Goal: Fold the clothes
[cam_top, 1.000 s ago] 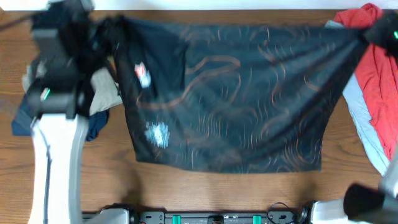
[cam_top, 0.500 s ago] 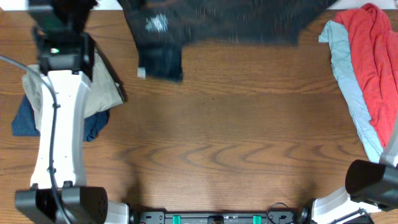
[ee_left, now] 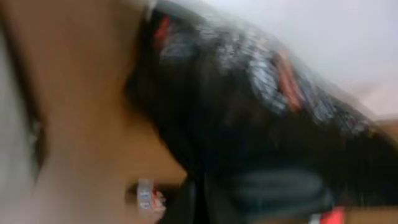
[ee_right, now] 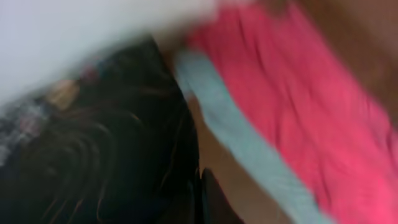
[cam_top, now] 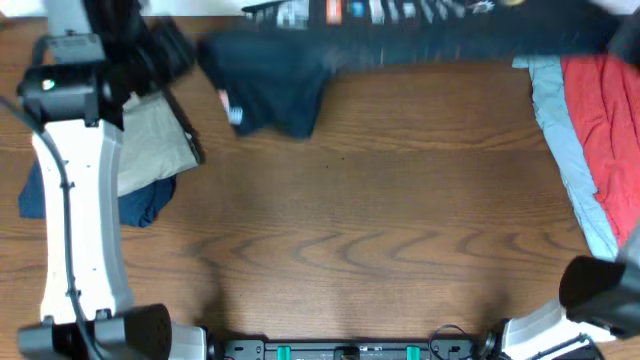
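The black jersey (cam_top: 400,40) is stretched in a blurred band along the table's far edge, its logos showing at the top. One sleeve (cam_top: 275,95) with a white tag hangs down onto the wood. My left gripper (cam_top: 175,50) holds the jersey's left end at the far left, and my right gripper (cam_top: 625,35) holds the right end at the far right; both are blurred. The left wrist view shows dark logo fabric (ee_left: 249,124) filling the space at the jaws. The right wrist view shows the patterned black fabric (ee_right: 112,162) against a dark finger.
Khaki trousers (cam_top: 150,150) over a navy garment (cam_top: 140,205) lie at the left under the left arm. A red garment (cam_top: 605,120) on a pale grey one (cam_top: 560,130) lies at the right edge. The brown wooden table (cam_top: 350,230) spans the middle.
The jersey, spread flat over the middle a second ago, was swept up to the far edge. It now hangs stretched there with a sleeve dropped onto the table. Both arms moved down.
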Available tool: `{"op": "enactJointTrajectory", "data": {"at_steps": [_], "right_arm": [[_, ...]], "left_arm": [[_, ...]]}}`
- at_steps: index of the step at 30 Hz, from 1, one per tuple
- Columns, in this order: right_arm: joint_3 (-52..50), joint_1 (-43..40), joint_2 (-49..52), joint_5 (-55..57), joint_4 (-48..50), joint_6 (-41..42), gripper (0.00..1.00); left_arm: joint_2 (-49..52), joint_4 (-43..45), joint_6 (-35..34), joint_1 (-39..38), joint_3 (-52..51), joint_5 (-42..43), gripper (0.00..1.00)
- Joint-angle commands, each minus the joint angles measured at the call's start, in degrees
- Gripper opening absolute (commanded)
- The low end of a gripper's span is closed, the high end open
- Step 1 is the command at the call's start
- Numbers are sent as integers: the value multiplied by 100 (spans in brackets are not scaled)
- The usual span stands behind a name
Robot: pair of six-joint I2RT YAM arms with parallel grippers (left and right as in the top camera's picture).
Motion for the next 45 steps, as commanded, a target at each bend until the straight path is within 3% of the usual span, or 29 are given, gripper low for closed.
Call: {"op": "enactJointTrajectory", "data": {"at_steps": [1,10,20,27,37,41,45], "right_arm": [[-616,-52,363,437,-380,-186,1],[-2688,-116,483,459,-584,7,1],[-3519,-188,452,811,-1005,476,1],[-3742,-201,240,1016,-1303,627,1],[-3932,-203,-619,1102,-1384,658,1],[-3932,-201,-907,986,-955,614,1],[-3932,-199,-876,662,-278,612,1]], "left_arm": [[125,-713,658,-44,-352,2,6],[144,-1008,1056,-452,-2957,0,6],[-37,-772,1311,-452,-4990,-24,6],[-761,-925,1344,-452,-5346,-153,6],[-2555,-1132,1091,-446,-5344,-153,6],[-2911,-459,782,-431,-5327,-149,7],[-2962,748,173,-267,-5318,-133,6]]}}
